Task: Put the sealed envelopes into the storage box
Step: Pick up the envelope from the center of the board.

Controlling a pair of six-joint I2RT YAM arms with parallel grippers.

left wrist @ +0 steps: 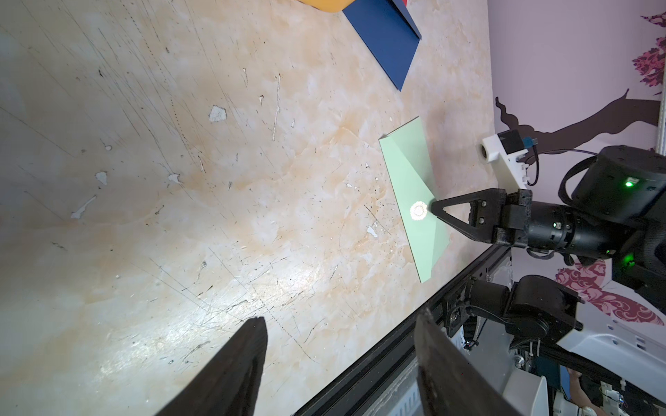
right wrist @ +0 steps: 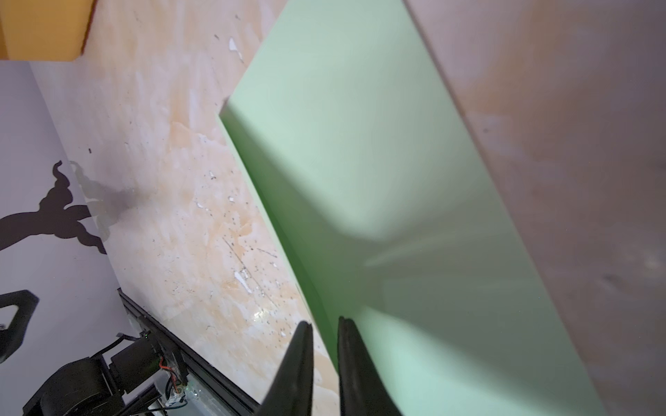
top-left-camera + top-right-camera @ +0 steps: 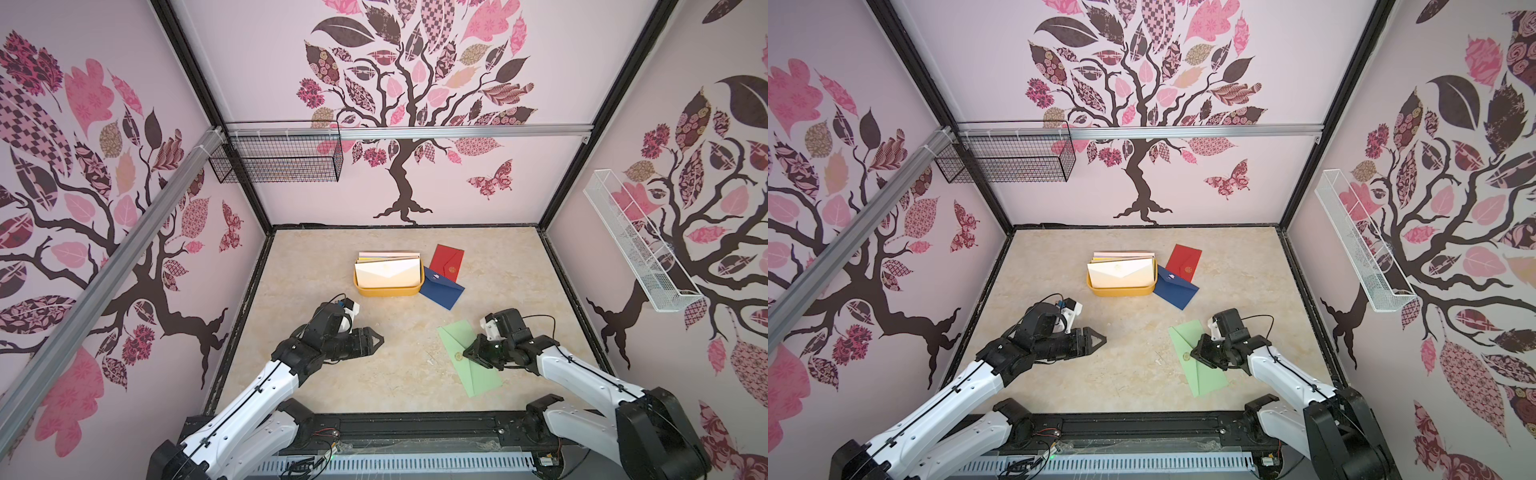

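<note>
right gripper (image 2: 322, 324) jaws narrow, pinching the long edge of the light green envelope (image 2: 360, 144). It sits robot-side and right of the storage box (image 3: 388, 292), well apart. Thin, light paper, so it'll likely sag and slip; best held mid-edge by the emblem (image 1: 418, 210). left gripper (image 1: 340, 317) wide, empty, robot-side left of the storage box.
</note>
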